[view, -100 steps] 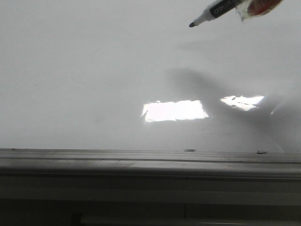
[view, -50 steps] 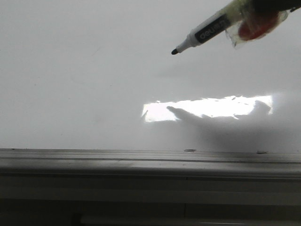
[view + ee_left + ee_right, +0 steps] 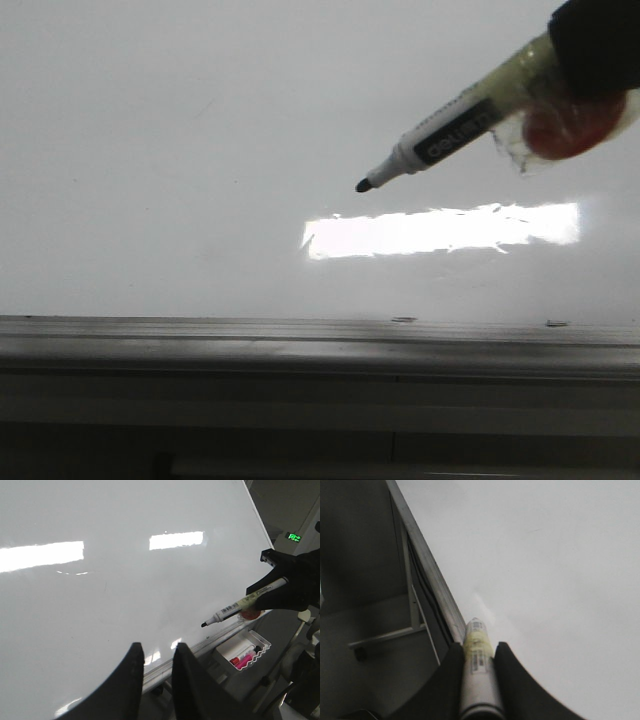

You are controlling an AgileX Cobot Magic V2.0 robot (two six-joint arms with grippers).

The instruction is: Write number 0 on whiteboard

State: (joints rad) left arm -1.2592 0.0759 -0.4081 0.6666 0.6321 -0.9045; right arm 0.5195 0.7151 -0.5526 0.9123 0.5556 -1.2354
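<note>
The whiteboard (image 3: 150, 130) is a glossy white surface that fills the front view. No number 0 is in view on it; I see no ink line anywhere. My right gripper (image 3: 595, 45) comes in at the upper right, shut on a white marker (image 3: 450, 135) with a black label and yellowish tape. The marker's black tip (image 3: 363, 185) points down-left, close over the board; I cannot tell whether it touches. In the right wrist view the marker (image 3: 477, 655) sits clamped between the fingers of the right gripper (image 3: 477, 647). My left gripper (image 3: 157, 650) is open and holds nothing, well away from the marker (image 3: 235, 607).
A grey metal rail (image 3: 320, 345) runs along the board's near edge. A bright rectangular glare patch (image 3: 440, 230) lies just below the tip. Beyond the board's edge, a small white tray (image 3: 243, 652) holds red and pink markers.
The right gripper has carried the marker down and to the left, its tip dropping from near the top of the front view to just above the glare patch. Its shadow has faded from the board.
</note>
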